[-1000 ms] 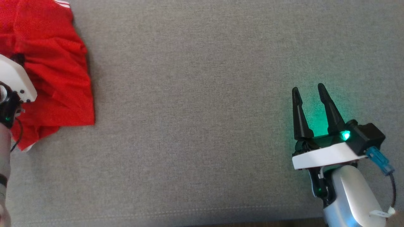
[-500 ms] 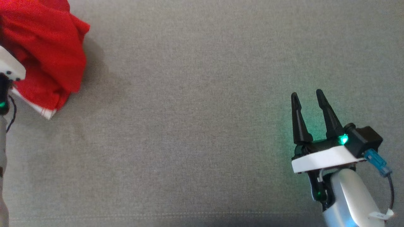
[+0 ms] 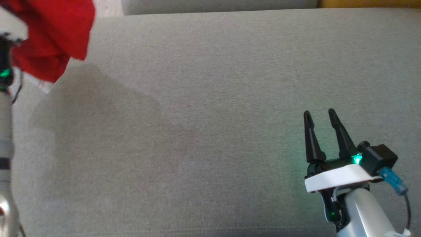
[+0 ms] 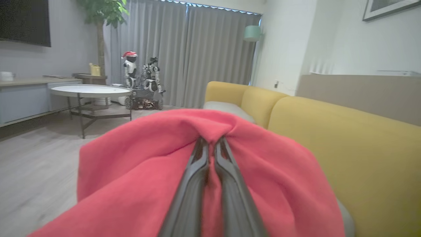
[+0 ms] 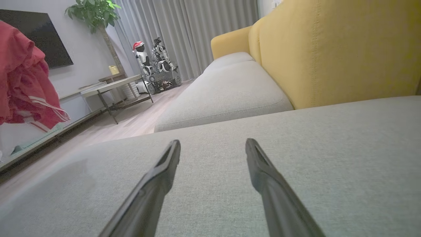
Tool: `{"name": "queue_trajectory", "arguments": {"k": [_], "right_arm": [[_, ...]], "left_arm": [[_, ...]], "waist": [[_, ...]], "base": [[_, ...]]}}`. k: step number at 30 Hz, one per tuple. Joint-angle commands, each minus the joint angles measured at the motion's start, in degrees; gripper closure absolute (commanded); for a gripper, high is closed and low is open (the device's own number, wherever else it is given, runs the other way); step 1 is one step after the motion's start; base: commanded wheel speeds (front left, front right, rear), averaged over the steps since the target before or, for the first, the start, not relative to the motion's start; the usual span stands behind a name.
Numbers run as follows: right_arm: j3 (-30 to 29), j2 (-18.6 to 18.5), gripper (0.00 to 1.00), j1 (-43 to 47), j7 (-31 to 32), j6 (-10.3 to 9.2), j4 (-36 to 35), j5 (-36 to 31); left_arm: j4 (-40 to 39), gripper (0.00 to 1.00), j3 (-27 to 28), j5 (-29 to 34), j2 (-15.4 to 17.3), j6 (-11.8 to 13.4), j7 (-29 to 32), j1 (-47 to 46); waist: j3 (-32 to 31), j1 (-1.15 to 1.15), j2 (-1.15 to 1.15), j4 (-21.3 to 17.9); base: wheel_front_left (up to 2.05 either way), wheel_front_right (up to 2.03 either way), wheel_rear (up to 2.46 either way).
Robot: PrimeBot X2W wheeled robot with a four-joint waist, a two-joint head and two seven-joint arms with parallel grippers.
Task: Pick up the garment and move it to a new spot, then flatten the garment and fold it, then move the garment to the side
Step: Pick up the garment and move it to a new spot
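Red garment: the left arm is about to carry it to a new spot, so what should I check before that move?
1. The left gripper is shut on the garment: ok.
2. The garment hangs above the grey cushion, casting a shadow on it: ok.
3. The right gripper is open, holding nothing: ok.
4. The right gripper is apart from the garment: ok.
5. Which part of the garment is pinched: cannot tell.

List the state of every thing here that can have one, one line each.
garment, bunched, hanging clear of the sofa seat, pinched at a fold
left gripper, shut on the garment
right gripper, open, holding nothing, low over the sofa seat
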Motion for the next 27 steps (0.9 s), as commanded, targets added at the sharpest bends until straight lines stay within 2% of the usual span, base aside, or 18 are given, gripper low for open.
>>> {"name": "queue_trajectory", "arguments": {"k": [1,8,15,22,25,27], "right_arm": [[0.95,-0.30,0.00,-0.69,-0.63,-0.04,-2.13,0.38],[0.09,-0.30,0.00,-0.78,-0.63,-0.04,-3.68,0.53],[-0.74,-0.30,0.00,-0.26,-0.63,-0.04,-5.55,0.87],[-0.71,-0.30,0.00,-0.31,-0.63,-0.04,-6.71,1.69],[0.05,-0.30,0.00,-0.47,-0.63,-0.04,-6.86,1.64],[0.21,-0.30,0.00,-0.61,-0.63,-0.04,-6.96,1.85]], "left_arm": [[-4.22,1.00,0.68,-0.40,1.70,0.63,0.89,-2.04],[-15.42,1.00,-1.70,0.03,-0.86,4.45,6.05,1.32],[-22.01,1.00,-6.59,1.16,-5.39,6.56,9.18,4.58],[-21.44,1.00,-11.86,2.84,-12.11,8.90,8.32,6.44],[-17.58,1.00,-15.85,4.57,-16.51,10.13,6.26,7.49],[-15.05,1.00,-18.26,5.18,-18.21,10.68,4.95,8.19]], "waist": [[-0.63,0.00,0.00,-0.91],[-1.27,0.00,0.00,-4.58],[-1.21,0.00,0.00,-8.27],[-0.12,0.00,0.00,-11.41],[0.61,0.00,0.00,-13.25],[0.94,0.00,0.00,-14.29]], "base": [[0.00,0.00,0.00],[0.00,0.00,0.00],[0.00,0.00,0.00],[0.00,0.00,0.00],[0.00,0.00,0.00],[0.00,0.00,0.00]]}}
